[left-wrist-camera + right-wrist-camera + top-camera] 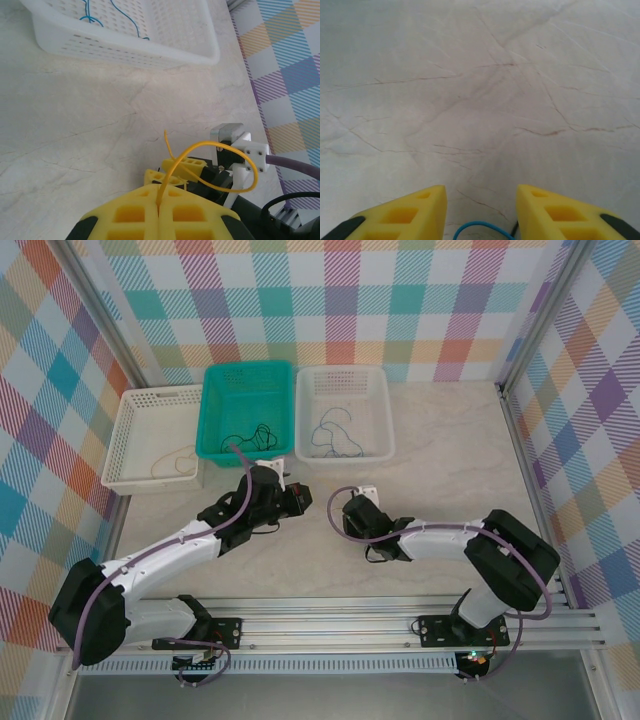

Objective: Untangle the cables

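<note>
My left gripper (160, 194) is shut on a thin yellow cable (220, 144), which rises from between the pads and curls in a loop to the right. Just beyond it are the yellow fingers (186, 167) of my right gripper. In the right wrist view, the right gripper (480, 195) stands open close above the tabletop. A blue cable (476, 228) loops between the bases of its fingers, with a bit of black cable (513, 231) beside it. From above, the left gripper (290, 502) and right gripper (355, 523) face each other at mid-table.
Three baskets stand at the back: a white one (130, 440) with a tan cable (176, 462), a teal one (215, 410) with black cables (256, 432), and a white one (380, 410) with blue cables (335, 436). That last basket (150, 50) lies ahead of the left gripper.
</note>
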`<action>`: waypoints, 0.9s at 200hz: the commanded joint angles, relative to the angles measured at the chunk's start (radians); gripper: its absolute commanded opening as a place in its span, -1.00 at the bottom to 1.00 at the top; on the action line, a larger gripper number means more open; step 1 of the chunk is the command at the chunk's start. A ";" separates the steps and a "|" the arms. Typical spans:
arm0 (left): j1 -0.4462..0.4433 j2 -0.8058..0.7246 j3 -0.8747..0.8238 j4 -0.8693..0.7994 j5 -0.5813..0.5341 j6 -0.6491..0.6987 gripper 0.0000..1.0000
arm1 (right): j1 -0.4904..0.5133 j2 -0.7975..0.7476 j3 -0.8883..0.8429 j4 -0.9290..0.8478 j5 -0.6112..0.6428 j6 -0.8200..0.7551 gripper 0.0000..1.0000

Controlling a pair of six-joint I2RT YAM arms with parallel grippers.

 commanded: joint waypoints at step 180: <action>0.073 -0.161 0.110 -0.431 -0.309 -0.009 -1.00 | -0.018 0.045 0.042 -0.147 0.058 0.080 -0.37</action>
